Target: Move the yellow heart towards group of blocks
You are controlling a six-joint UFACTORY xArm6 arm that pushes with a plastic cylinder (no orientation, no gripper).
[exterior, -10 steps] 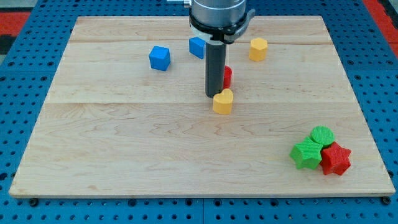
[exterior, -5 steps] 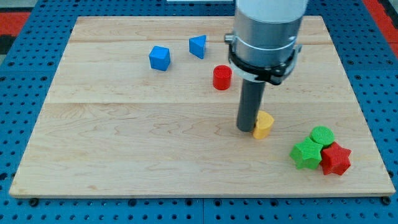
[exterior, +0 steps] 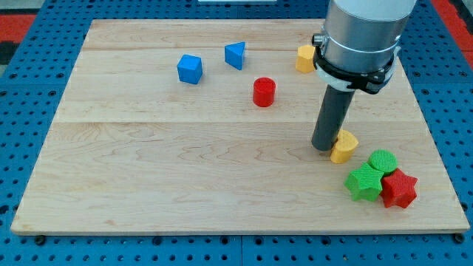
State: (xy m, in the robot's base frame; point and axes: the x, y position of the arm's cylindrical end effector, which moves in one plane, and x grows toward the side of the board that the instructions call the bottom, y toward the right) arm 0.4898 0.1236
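A: Where is my tip [exterior: 324, 148]?

B: Touching the yellow heart [exterior: 344, 146] on the heart's left side. No claw on this rig, only the rod, so nothing is clenched or released.

A: And the heart?

B: Lower right of the board [exterior: 148, 185], near the group of 3: green star [exterior: 363, 182], green cylinder [exterior: 383, 160], red star [exterior: 400, 188]. Heart and group are apart.

A: Others?

B: Blue cube [exterior: 190, 69], blue triangle [exterior: 236, 55], red cylinder [exterior: 264, 91], yellow block [exterior: 305, 58], all toward the top.

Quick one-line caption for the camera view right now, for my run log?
My tip presses the yellow heart from the view's left, just short of the green star, green cylinder and red star.
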